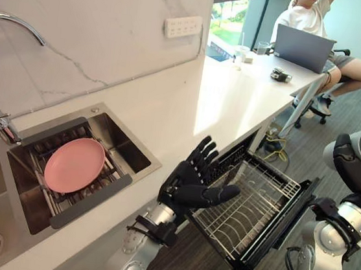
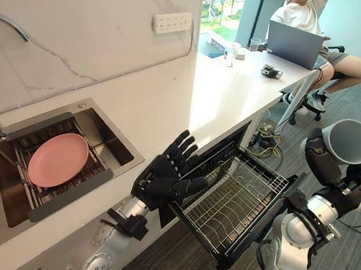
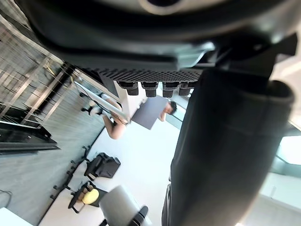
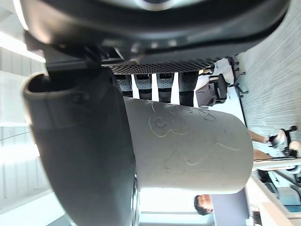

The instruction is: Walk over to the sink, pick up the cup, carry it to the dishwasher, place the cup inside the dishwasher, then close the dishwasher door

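Right then, spotted the matte grey cylindrical cup (image 2: pixel 349 141) up at the right, gripped in the dark right hand (image 2: pixel 324 161) with thumb curled over one side and fingers wrapped round the other. Caught faint line drawings on its wall in the right wrist view, open mouth turned up toward the head. Found it raised off to the right of the pulled-out black dishwasher drawer with its silver wire rack (image 2: pixel 234 203), well apart and touching nothing there. Over to the dark left hand (image 1: pixel 188 185): hovered at the edge of the white stone counter (image 1: pixel 190 103), just beside the rack's near corner, fingers straight and fanned, thumb pointed out over the wires, holding nothing. Back at the steel sink (image 1: pixel 124 138), noted a round pink plate (image 1: pixel 75 164) lying flat on the slatted insert. Far down the counter, glimpsed a seated person (image 1: pixel 304 19) behind a grey laptop (image 1: pixel 301 48).
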Robot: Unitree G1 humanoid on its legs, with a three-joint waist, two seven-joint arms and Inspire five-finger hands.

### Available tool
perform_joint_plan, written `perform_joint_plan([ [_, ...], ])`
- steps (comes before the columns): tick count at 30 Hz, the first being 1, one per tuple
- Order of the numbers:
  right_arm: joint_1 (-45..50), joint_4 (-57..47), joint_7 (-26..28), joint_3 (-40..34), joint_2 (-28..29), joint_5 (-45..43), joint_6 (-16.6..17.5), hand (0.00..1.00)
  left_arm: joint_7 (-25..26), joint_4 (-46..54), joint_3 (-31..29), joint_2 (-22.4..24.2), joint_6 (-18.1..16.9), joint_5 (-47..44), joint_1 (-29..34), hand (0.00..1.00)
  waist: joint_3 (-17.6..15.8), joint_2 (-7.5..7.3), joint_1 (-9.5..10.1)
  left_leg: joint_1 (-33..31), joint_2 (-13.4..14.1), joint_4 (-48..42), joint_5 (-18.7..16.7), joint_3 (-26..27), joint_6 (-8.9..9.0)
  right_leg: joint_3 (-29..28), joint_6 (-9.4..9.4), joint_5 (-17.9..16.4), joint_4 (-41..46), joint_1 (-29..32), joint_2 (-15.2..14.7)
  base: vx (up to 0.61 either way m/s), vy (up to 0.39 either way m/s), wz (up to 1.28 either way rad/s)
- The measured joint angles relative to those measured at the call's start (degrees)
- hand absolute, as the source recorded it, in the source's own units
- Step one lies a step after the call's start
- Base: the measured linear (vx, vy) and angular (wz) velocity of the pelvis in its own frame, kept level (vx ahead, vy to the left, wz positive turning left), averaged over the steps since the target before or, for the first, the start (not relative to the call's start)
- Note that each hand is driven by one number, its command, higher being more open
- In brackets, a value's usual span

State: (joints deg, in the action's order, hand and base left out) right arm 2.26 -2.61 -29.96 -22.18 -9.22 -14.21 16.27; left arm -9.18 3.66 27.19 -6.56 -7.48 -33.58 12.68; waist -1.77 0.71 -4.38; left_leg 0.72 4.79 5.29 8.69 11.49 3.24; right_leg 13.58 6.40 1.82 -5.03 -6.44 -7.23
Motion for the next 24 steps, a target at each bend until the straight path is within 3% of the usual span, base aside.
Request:
perform_joint_plan([
  [8, 3.0, 9.4, 5.7, 5.7, 3.3, -4.3, 0.0, 0.00, -1.5, -7.5, -2.3, 0.2, 1.7, 7.4, 4.6, 1.00, -0.1, -0.15, 0.94, -1.0, -0.2, 0.0, 0.1, -1.4, 0.03, 1.8, -0.21, -0.1, 0.1, 0.0, -0.4, 0.00, -0.009, 0.11],
  [11, 3.3, 13.2, 6.8, 7.1, 3.6, -4.4, 0.0, 0.00, -0.9, -11.5, -3.1, 0.0, 0.7, 15.9, 4.7, 1.00, -0.7, -0.03, 1.69, -1.1, -0.3, 0.0, 0.1, -1.7, 0.00, 2.2, -0.07, -0.3, 0.3, -0.2, -0.4, -0.01, -0.009, 0.09],
  [17, 3.2, 21.5, 8.5, 9.8, 4.0, -4.6, 0.0, 0.00, 2.9, -19.7, -5.7, -3.0, 0.4, 23.0, 5.4, 1.00, -2.5, -0.01, 2.09, -0.7, -1.0, 0.1, 0.0, -3.9, -0.01, 5.1, 0.84, -1.5, 0.4, -1.9, -1.0, -0.01, -0.004, 0.21],
  [24, 2.9, 28.2, 10.0, 11.2, 4.3, -3.5, 0.0, 0.00, 11.8, -34.2, -14.6, -3.3, 0.4, 27.8, 7.3, 1.00, -4.6, 0.05, 3.13, -0.7, -1.8, 0.1, -0.2, -5.3, -0.21, 7.0, 1.08, -1.7, 0.4, -3.1, -1.6, 0.03, -0.015, 0.11],
])
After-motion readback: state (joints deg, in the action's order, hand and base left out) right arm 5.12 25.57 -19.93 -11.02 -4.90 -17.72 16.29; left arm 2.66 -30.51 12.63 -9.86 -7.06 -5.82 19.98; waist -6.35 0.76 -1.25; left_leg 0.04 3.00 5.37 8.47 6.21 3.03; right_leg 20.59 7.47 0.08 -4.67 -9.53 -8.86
